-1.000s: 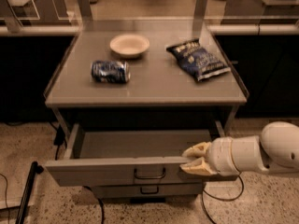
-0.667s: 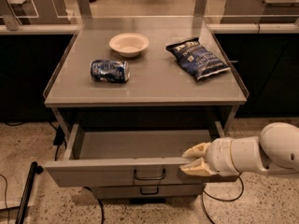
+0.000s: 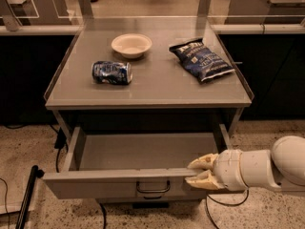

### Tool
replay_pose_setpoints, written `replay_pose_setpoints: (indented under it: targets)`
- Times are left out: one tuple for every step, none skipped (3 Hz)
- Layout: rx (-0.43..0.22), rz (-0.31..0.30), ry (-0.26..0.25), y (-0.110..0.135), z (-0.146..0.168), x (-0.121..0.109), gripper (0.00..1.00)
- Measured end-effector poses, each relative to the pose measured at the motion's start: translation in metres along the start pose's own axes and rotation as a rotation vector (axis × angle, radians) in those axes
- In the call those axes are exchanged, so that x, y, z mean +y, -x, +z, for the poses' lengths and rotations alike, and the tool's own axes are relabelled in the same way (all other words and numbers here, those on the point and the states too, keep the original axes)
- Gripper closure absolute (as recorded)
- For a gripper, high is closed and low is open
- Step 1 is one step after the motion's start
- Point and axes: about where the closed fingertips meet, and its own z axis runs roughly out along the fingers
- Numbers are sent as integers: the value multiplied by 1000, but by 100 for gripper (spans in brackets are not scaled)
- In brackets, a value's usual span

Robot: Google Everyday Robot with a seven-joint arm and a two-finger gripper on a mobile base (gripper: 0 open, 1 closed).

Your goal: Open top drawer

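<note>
The top drawer (image 3: 100, 184) of the grey metal cabinet stands pulled out towards me, with its shallow grey tray (image 3: 143, 150) showing empty. Its small dark loop handle (image 3: 153, 189) sits at the centre of the front. My gripper (image 3: 199, 171), cream-coloured on a white arm, comes in from the right. It is just right of the handle and is opening around the top edge of the drawer's front, one finger inside the tray and one on the front face. The lower drawers are almost wholly hidden under the open one.
On the cabinet top (image 3: 152, 89) lie a blue drink can (image 3: 111, 73) on its side, a white bowl (image 3: 131, 45) and a dark chip bag (image 3: 201, 59). A black pole (image 3: 27, 194) and cables lie on the floor at the left.
</note>
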Motion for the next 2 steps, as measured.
replay_pose_setpoints:
  targets:
    - [0,0,0,0,0,0,39]
    - [0,0,0,0,0,0,16]
